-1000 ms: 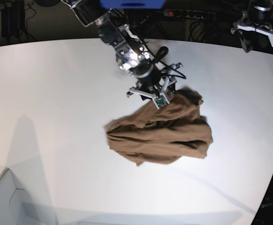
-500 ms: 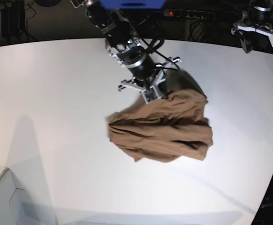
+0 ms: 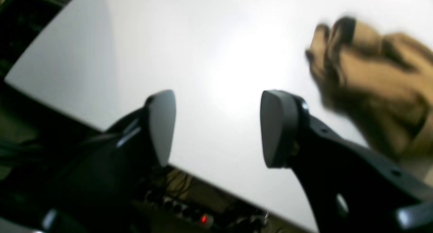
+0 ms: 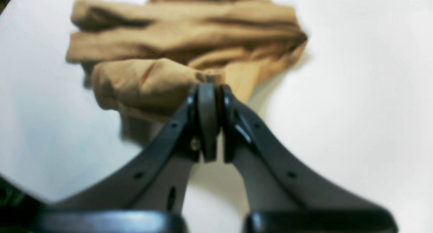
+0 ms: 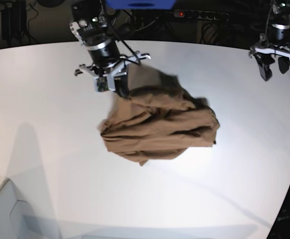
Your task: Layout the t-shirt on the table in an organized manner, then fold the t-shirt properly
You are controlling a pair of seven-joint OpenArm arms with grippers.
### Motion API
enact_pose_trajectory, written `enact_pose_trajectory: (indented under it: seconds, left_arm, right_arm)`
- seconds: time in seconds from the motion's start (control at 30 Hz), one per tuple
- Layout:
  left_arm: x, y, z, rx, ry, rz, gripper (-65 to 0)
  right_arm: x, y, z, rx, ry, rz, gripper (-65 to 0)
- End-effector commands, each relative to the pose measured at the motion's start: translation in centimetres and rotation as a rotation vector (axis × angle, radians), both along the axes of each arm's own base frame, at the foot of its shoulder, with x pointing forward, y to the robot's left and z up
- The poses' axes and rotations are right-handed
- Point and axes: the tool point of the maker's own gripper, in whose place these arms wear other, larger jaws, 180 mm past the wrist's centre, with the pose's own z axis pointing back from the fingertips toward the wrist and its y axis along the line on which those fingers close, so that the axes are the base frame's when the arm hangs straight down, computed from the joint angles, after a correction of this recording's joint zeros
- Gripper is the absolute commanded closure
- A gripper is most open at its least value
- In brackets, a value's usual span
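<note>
T-shirt [image 5: 160, 127] lies bunched on the worktop [image 5: 45, 109]; right fingers [image 4: 209, 91] pinch its edge, left fingers [image 3: 162, 124] spread apart, empty. Layout barely begun, folding remains.

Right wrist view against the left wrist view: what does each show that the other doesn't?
Right wrist only: the right gripper, jaws shut on a pinch of the shirt. Left wrist only: the left gripper, jaws open and empty over the table edge, with a lit power strip below. Both: the crumpled brown shirt on the white table.
</note>
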Motion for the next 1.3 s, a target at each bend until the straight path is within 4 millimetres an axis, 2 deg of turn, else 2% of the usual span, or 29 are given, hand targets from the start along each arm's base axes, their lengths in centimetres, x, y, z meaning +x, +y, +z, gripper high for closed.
enact_pose_trajectory:
  seconds: [0.0, 0.07, 0.17, 0.4, 0.5, 0.6, 0.7, 0.77, 0.93, 1.07, 1.13, 1.27]
  left_arm:
    - [1.2, 0.0, 1.6, 0.016, -0.064, -0.006, -38.4]
    - [2.5, -0.2, 2.3, 0.012, -0.105, -0.011, -38.4]
    - [4.9, -2.0, 2.8, -0.014, -0.155, -0.054, -38.4]
    - [10.8, -6.6, 2.9, -0.119, -0.147, -0.186, -38.3]
    - [13.3, -8.3, 2.4, -0.16, -0.128, -0.23, -38.2]
    - [14.9, -10.1, 1.3, -0.193, -0.099, -0.27, -38.2]
    - [15.4, -11.3, -0.4, -0.215, -0.059, -0.295, -38.3]
    - [15.5, -11.7, -2.2, -0.23, -0.013, -0.298, -38.4]
    - [15.6, -11.1, -5.2, -0.25, 0.061, -0.269, -38.4]
    - [15.4, -11.1, -6.0, -0.255, 0.082, -0.266, -38.4]
    - [15.9, -11.2, -6.0, -0.257, 0.078, -0.269, -38.1]
    - [15.9, -12.9, -7.3, -0.272, 0.115, -0.305, -37.9]
  right_arm:
    - [-0.3, 0.3, -0.3, 0.007, 0.005, 0.004, 0.0]
    - [-1.2, 0.4, -2.3, -0.006, 0.06, 0.011, 0.0]
    - [-2.0, 0.4, -4.4, -0.02, 0.114, 0.018, 0.0]
    - [-2.8, 0.4, -4.9, -0.021, 0.137, 0.019, 0.0]
    - [-2.9, 0.5, -4.9, -0.02, 0.139, 0.021, 0.0]
    - [-2.9, 0.5, -4.9, -0.02, 0.139, 0.02, 0.0]
    - [-2.9, 0.5, -4.9, -0.02, 0.14, 0.022, 0.0]
    - [-2.9, 0.6, -5.0, -0.02, 0.141, 0.023, 0.0]
    - [-3.0, 0.7, -5.1, -0.02, 0.144, 0.025, 0.0]
    - [-3.0, 0.7, -5.1, -0.02, 0.146, 0.025, 0.0]
    - [-3.0, 0.7, -5.1, -0.02, 0.144, 0.025, 0.0]
    - [-2.9, 0.7, -5.1, -0.02, 0.143, 0.025, 0.0]
